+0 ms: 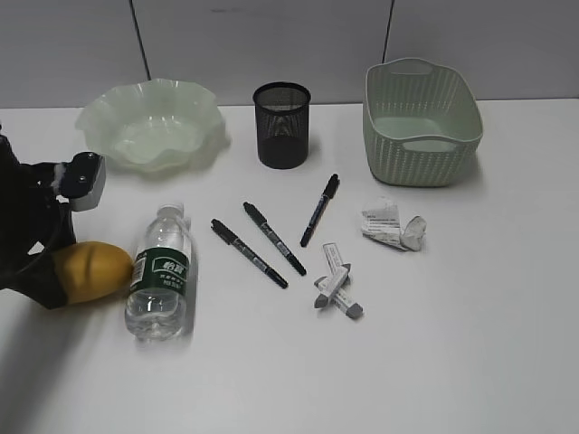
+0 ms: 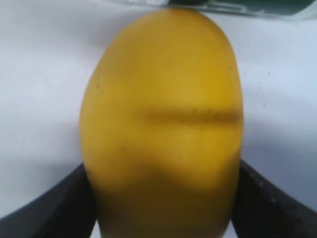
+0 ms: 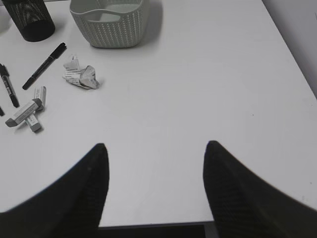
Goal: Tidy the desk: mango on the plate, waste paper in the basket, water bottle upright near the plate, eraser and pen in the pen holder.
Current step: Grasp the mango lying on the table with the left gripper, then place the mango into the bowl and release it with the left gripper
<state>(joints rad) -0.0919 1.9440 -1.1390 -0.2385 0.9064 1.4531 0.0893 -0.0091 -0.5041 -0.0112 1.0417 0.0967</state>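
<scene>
- Between the left gripper's (image 2: pixel 161 198) jaws sits the mango (image 2: pixel 162 124); both dark jaws stand at its flanks, but whether they press it or are just apart I cannot tell.
- On the white tabletop (image 1: pixel 452 362) the mango's far tip meets the lying water bottle (image 1: pixel 161 271).
- Over bare tabletop the right gripper (image 3: pixel 156 163) hangs, jaws wide and holding nothing.
- Farther back stand the plate (image 1: pixel 152 122), pen holder (image 1: pixel 281 125) and basket (image 1: pixel 421 122).
</scene>
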